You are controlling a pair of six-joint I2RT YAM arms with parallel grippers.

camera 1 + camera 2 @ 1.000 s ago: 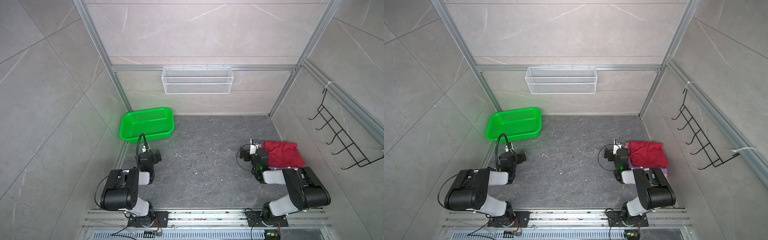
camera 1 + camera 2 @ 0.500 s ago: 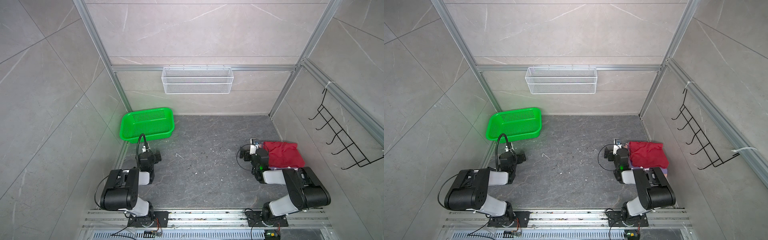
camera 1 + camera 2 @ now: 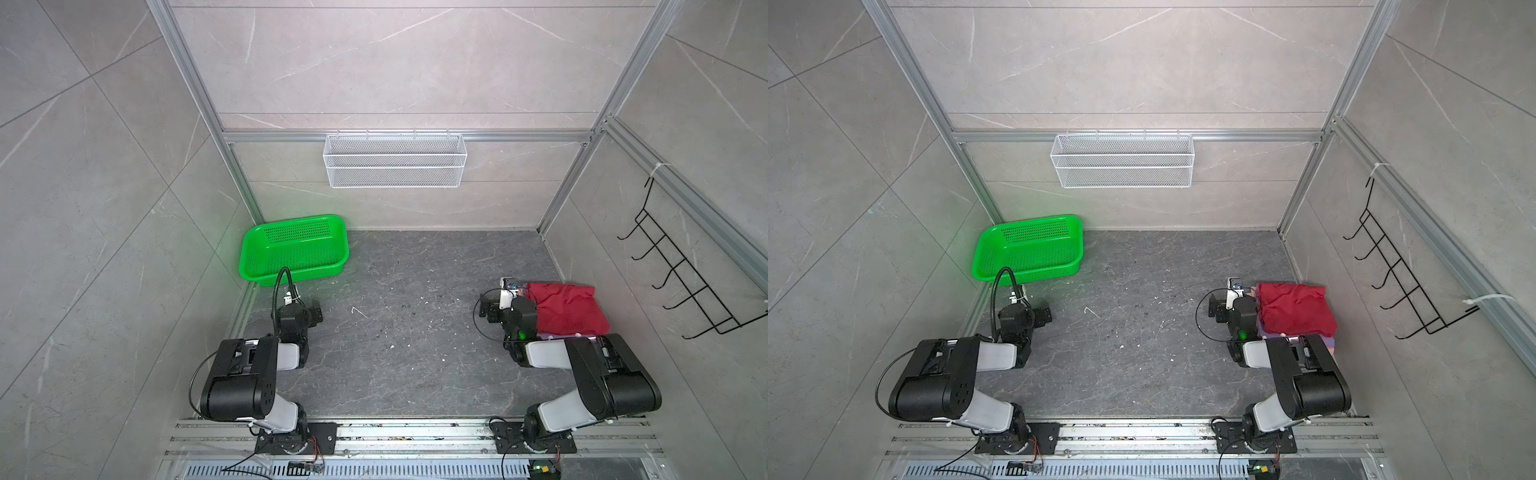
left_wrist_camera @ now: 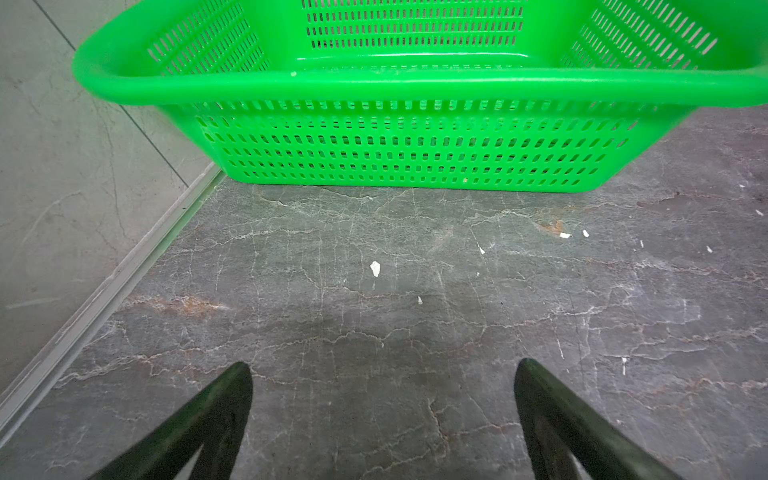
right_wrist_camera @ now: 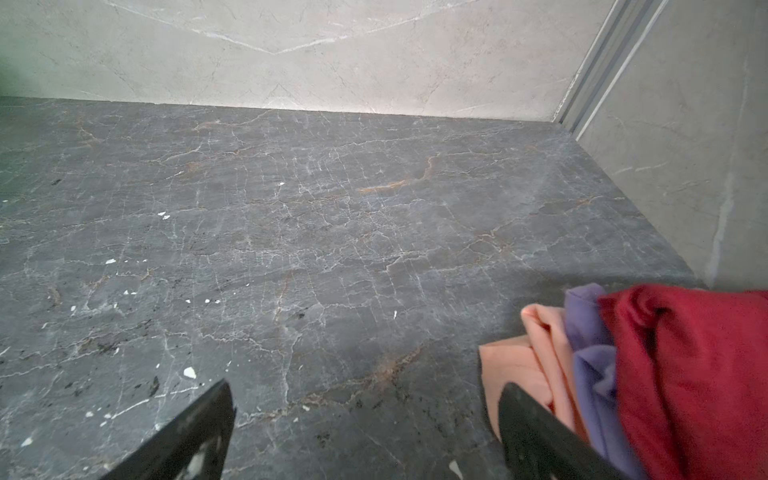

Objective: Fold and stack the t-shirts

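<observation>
Three folded t-shirts lie stacked at the right edge of the table, against the right wall. The dark red t-shirt (image 3: 569,309) (image 3: 1293,309) is on top. In the right wrist view the red t-shirt (image 5: 698,374) covers a lavender t-shirt (image 5: 590,365), and a salmon-pink t-shirt (image 5: 519,365) lies lowest. My right gripper (image 5: 368,384) is open just left of the stack, low over the table and holding nothing; one finger (image 5: 536,428) overlaps the pink edge in that view. My left gripper (image 4: 382,368) is open and holds nothing, low over bare table in front of the green basket.
The green perforated basket (image 3: 253,266) (image 4: 374,85) stands at the back left by the wall, with nothing inside. A white wire shelf (image 3: 395,162) hangs on the back wall and a black hook rack (image 3: 681,282) on the right wall. Both arms are folded near the front rail.
</observation>
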